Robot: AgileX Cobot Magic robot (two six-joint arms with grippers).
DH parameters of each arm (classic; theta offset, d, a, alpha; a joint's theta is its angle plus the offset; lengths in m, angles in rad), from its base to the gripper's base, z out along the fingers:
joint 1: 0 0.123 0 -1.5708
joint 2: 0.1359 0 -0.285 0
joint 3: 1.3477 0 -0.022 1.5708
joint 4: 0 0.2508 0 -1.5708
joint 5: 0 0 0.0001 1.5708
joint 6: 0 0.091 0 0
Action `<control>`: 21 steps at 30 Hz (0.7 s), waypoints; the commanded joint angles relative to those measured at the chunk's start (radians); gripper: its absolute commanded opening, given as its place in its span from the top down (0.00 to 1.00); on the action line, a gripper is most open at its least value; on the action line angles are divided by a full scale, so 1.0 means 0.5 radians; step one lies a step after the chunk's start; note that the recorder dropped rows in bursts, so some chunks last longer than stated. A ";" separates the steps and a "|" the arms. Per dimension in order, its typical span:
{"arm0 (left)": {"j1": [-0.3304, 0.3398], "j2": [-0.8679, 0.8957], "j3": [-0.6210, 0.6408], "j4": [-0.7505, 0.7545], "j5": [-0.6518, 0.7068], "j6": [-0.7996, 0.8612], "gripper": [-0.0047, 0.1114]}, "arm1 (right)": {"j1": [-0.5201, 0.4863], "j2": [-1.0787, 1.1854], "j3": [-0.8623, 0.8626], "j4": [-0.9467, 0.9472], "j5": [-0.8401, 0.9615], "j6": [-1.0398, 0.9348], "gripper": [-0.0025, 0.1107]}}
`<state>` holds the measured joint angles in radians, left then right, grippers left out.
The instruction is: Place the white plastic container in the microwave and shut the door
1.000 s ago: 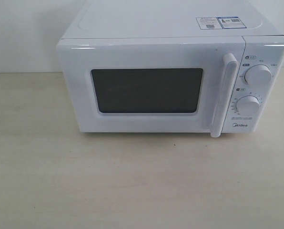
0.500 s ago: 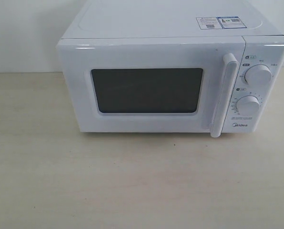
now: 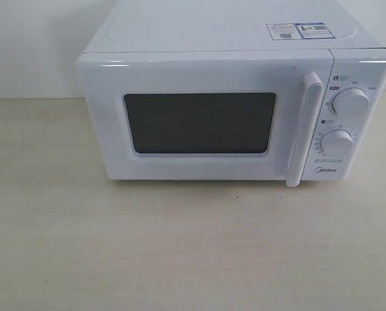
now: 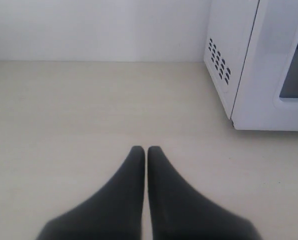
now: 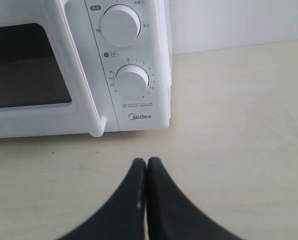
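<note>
The white Midea microwave [image 3: 212, 39] stands at the back of the pale wooden table, its door [image 3: 199, 71] shut, with a dark window and a vertical bar handle [image 3: 304, 129]. The white plastic container is out of view in every frame. Neither gripper shows in the exterior view. My left gripper [image 4: 146, 150] is shut and empty over bare table, to the left of the microwave [image 4: 249, 60]. My right gripper [image 5: 147, 162] is shut and empty, just in front of the microwave's dial panel [image 5: 131, 80] and the foot of the door handle [image 5: 98, 129].
A white wall runs behind the table. Two round dials [image 3: 350, 102] sit on the microwave's right panel, stickers [image 3: 298, 30] on its top. Vent holes [image 4: 217, 59] mark its left side. Table [image 3: 180, 246] lies open in front.
</note>
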<state>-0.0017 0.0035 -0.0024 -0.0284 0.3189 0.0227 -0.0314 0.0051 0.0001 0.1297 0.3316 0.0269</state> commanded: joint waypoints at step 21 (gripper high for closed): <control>0.000 -0.007 0.005 -0.025 -0.009 -0.017 0.92 | -0.011 -0.010 0.000 -0.012 -0.025 -0.006 0.98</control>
<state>-0.0017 0.0035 -0.0024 -0.0284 0.3189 0.0207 -0.0314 0.0051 0.0001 0.1297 0.3259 0.0269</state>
